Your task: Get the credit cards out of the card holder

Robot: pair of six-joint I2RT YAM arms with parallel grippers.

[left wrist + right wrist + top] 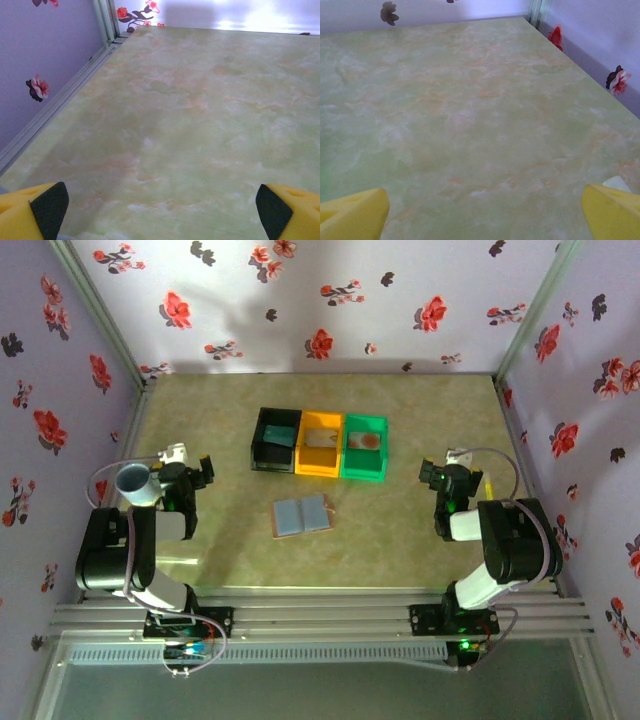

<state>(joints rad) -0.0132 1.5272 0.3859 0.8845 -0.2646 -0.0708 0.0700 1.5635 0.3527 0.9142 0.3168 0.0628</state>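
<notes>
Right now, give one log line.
card holder: open on table; cards: one in orange bin, one in green bin; left gripper: open; right gripper: open

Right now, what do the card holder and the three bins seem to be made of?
Card holder: lying open, matte blue-grey inside, brownish-pink edge; looks like leather or imitation, too small to confirm. Black bin, orange bin, green bin: probably moulded plastic, given flat solid colours and thin walls.

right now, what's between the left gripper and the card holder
Nothing: in the top view, the stretch of table between the open left gripper and the card holder is bare.
</notes>
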